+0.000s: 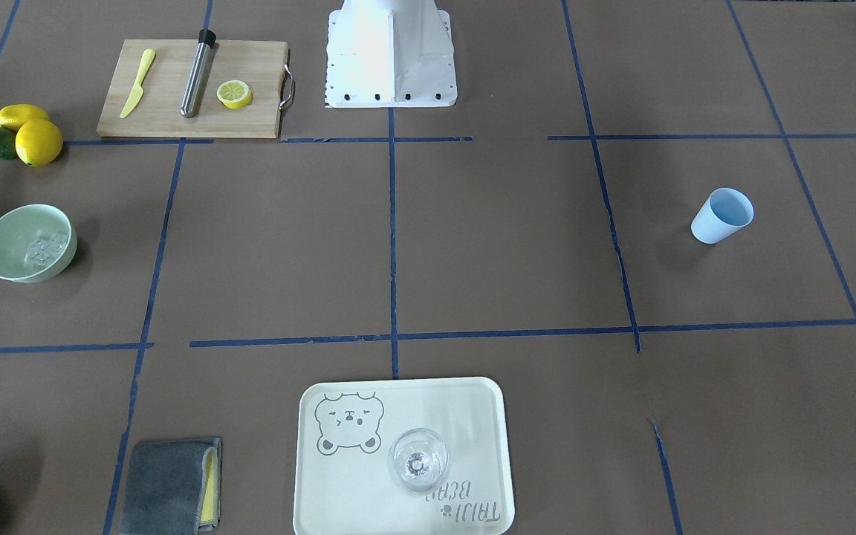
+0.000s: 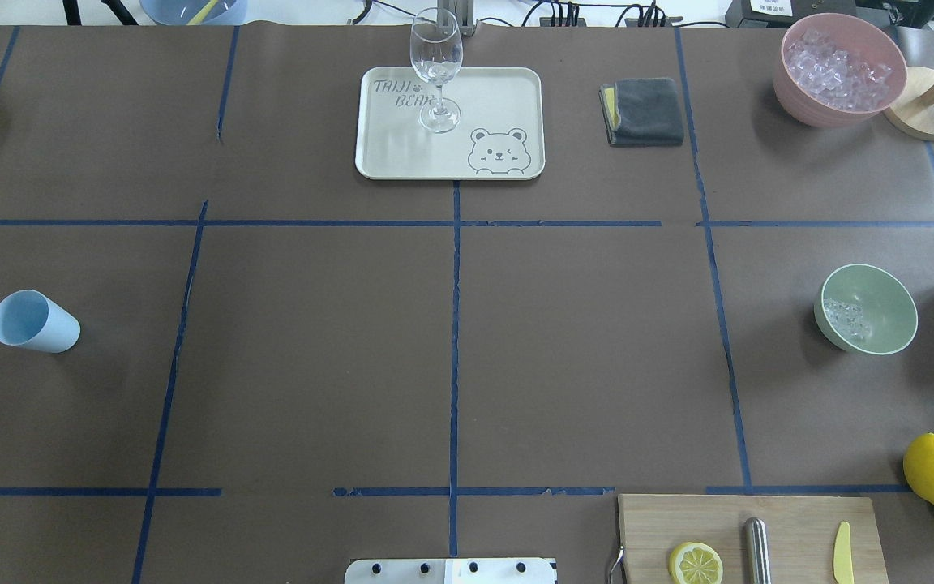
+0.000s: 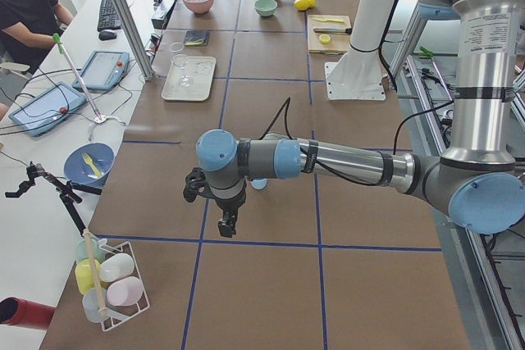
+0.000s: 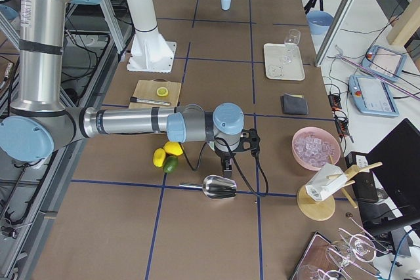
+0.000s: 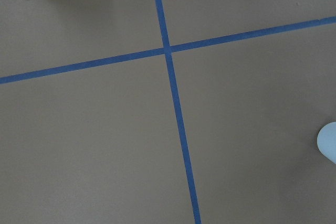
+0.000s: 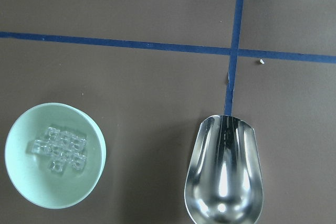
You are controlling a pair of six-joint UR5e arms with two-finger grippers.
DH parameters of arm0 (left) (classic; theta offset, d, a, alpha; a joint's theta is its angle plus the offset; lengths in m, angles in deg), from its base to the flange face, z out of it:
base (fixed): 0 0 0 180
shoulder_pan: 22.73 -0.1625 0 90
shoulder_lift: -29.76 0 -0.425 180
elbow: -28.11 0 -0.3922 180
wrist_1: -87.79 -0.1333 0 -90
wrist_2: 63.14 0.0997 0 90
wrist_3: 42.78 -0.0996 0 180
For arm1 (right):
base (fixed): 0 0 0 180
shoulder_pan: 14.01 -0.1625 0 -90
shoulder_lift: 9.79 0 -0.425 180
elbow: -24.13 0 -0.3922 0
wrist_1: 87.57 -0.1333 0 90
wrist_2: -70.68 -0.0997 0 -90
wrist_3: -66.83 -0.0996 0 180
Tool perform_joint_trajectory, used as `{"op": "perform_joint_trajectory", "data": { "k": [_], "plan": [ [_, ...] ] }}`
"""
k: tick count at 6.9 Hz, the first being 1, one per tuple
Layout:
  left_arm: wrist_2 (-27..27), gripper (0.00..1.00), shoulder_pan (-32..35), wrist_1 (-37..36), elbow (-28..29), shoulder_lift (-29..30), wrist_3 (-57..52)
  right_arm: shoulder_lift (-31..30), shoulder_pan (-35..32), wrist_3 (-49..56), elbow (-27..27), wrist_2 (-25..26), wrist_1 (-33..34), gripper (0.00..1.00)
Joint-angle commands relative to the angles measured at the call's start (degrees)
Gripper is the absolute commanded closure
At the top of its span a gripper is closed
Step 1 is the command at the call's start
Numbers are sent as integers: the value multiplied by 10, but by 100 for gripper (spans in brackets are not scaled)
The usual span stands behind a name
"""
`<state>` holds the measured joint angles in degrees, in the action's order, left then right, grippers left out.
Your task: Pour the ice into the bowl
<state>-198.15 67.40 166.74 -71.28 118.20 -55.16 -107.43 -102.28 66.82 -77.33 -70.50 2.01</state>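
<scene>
Neither tool shows in the front-facing or overhead views, where the ice [image 1: 45,249] already lies in the mint bowl [image 1: 6,223] at the bench's [image 1: 472,245] right end and the blue cup [image 1: 721,215] stands, seemingly empty, well apart at the left end, so the pour looks done. In the side views the left tool [image 3: 225,223] hangs near the cup and the right tool [image 4: 226,165] hangs above a steel scoop [image 4: 220,187], each probably parked clear of the work; the left is wide open and the right is open too, though I cannot tell how far, and neither grips anything. The right wrist view looks down on the bowl and ice beside the scoop.
</scene>
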Motion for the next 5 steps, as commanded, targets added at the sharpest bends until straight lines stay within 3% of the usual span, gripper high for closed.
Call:
{"op": "perform_joint_trajectory", "data": {
  "k": [1, 5],
  "plan": [
    [-4, 0, -1, 10, 17, 2, 2, 3, -14, -2, 20, -24, -1, 0],
    [-4, 0, -1, 11, 19, 5, 2, 3, -16, -2, 20, -24, -2, 0]
  ]
}}
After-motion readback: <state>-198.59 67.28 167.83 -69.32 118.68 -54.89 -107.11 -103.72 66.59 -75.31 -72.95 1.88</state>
